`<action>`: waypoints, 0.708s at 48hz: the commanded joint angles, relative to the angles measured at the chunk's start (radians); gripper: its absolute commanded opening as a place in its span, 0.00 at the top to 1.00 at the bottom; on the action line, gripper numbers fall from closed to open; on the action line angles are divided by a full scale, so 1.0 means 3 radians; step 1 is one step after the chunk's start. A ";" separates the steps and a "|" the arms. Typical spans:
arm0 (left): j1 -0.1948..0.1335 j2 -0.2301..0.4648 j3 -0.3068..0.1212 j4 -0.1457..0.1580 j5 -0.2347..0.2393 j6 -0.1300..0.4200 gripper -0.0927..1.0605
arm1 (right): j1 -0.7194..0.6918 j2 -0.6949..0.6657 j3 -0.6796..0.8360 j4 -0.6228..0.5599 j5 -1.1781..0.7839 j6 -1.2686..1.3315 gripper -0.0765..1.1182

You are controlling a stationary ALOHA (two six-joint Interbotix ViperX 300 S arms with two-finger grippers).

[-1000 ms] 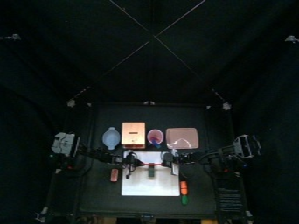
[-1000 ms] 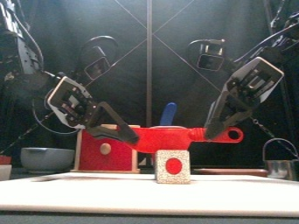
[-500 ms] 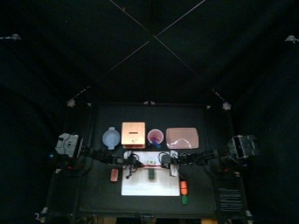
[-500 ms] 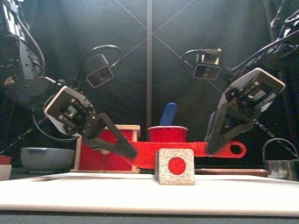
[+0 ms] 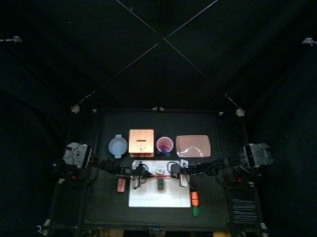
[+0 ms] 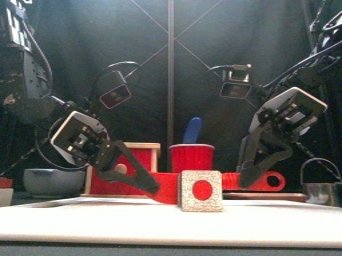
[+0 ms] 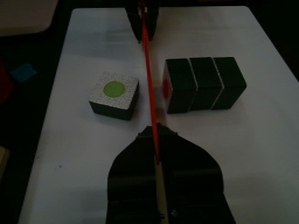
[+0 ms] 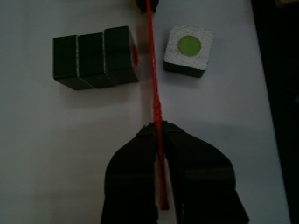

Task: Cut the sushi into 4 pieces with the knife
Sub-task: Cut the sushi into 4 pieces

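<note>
Top view: the left gripper [image 5: 140, 170] and the right gripper [image 5: 184, 170] face each other over the back part of the white cutting board [image 5: 148, 196]. Behind them, in a row, stand a blue-grey bowl [image 5: 118, 145], a wooden box [image 5: 143, 142], a red cup [image 5: 165, 144] and a pink tray [image 5: 194, 144].

Front view: both grippers slant down and are clamped on the two ends of one red knife [image 6: 231, 183], which lies level between them. The right gripper grips near the looped handle and the left gripper near the tip. A three-block roll [image 6: 201, 190], seen end-on, lies on the board just in front of the blade, midway between the fingertips. Its pale speckled face bears a red disc. A blue knife [image 6: 193, 130] rises from the cup behind.

Left wrist view: the jaws are closed narrowly on the blade, which runs straight out from them. Beyond the fingertips a cut piece, showing a green disc, lies on one side of the blade. The three-block roll [image 7: 205, 83] lies on the other side, close against it.

Right wrist view: the same layout from the opposite end, with the jaws pinched on the knife, the roll and the piece parted by the blade
</note>
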 commanded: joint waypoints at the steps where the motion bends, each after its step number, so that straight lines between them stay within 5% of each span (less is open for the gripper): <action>1: 0.0041 0.0000 -0.0092 -0.0005 0.0026 0.0015 0.72 | -0.0102 -0.0031 -0.0056 -0.0015 -0.0010 0.0005 0.84; 12: 0.0169 -0.0107 -0.0061 0.0041 0.0026 0.0015 0.72 | -0.0240 -0.0107 -0.0056 -0.0107 0.0015 0.0000 0.84; 34: 0.0097 -0.0639 0.0031 0.0148 0.0056 0.0010 0.72 | -0.0123 -0.0644 -0.0031 -0.0123 0.0184 0.0005 0.84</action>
